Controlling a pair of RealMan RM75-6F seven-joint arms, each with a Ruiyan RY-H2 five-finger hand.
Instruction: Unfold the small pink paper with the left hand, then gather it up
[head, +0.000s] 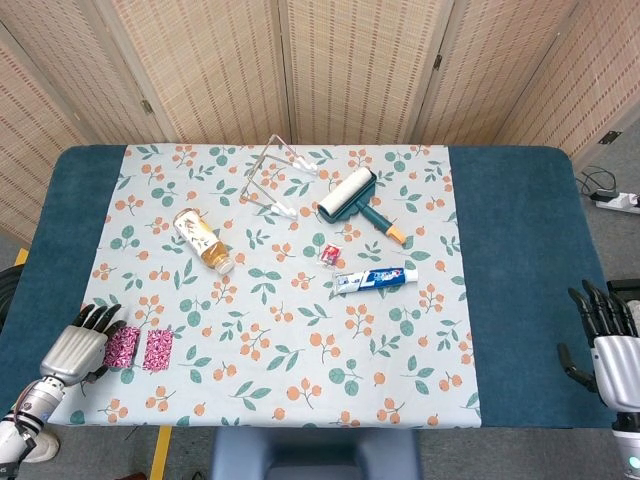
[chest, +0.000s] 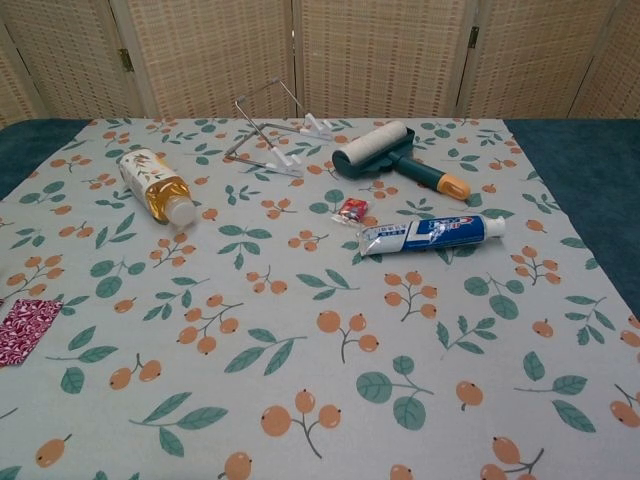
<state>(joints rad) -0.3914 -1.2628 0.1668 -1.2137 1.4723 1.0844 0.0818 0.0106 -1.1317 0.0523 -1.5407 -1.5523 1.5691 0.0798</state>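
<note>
The small pink patterned paper (head: 141, 348) lies near the front left corner of the floral cloth (head: 290, 300), spread out in two panels with a gap between them. In the chest view only its right part (chest: 26, 329) shows, at the left border. My left hand (head: 76, 344) lies flat just left of the paper, fingers stretched out and apart, at or touching its left edge and gripping nothing. It is out of the chest view. My right hand (head: 604, 345) hangs off the table's right side, fingers spread, holding nothing.
On the cloth are a bottle of amber liquid (head: 203, 241), a clear wire-frame stand (head: 273, 177), a lint roller (head: 355, 201), a small red packet (head: 330, 253) and a toothpaste tube (head: 375, 279). Blue table surface (head: 520, 270) borders both sides of the cloth.
</note>
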